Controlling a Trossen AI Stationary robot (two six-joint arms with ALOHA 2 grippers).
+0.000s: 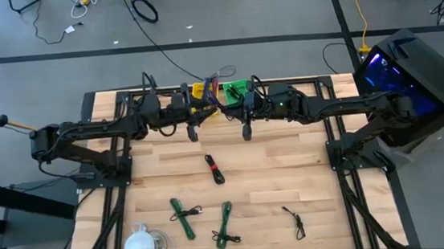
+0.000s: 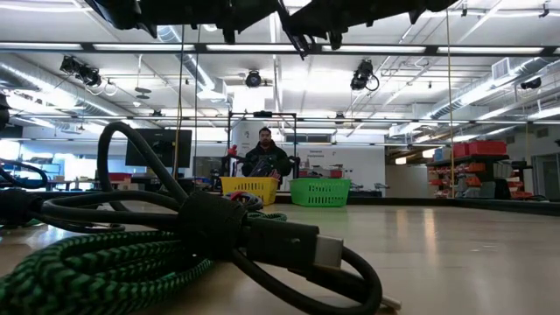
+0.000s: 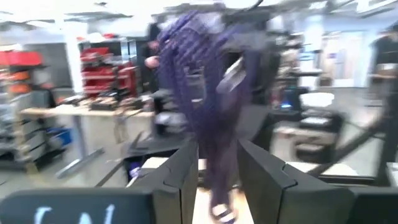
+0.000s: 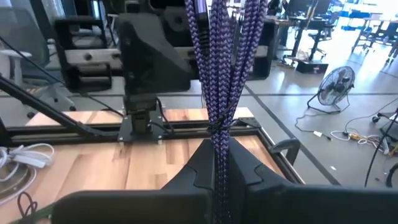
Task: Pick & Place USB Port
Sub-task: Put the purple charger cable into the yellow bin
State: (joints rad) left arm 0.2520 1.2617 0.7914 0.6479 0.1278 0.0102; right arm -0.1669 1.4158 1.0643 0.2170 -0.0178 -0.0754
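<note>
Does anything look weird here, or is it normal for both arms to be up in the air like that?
One oddity: both arms are at the same purple braided cable in mid-air. The right gripper is shut on it, and the left gripper is still part open around it. Other cables lie loose on the wooden table.

Bright, even overhead light; ceiling lamps (image 2: 254,79) glare in the low view, where the near cables (image 2: 175,236) are dark and soft. Left wrist view heavily blurred, probably motion; purple cable (image 3: 205,106) smeared.

Purple braided USB cable (image 4: 227,74), bundled, hangs upright, pinched by right hand (image 4: 219,163) above table.
</note>
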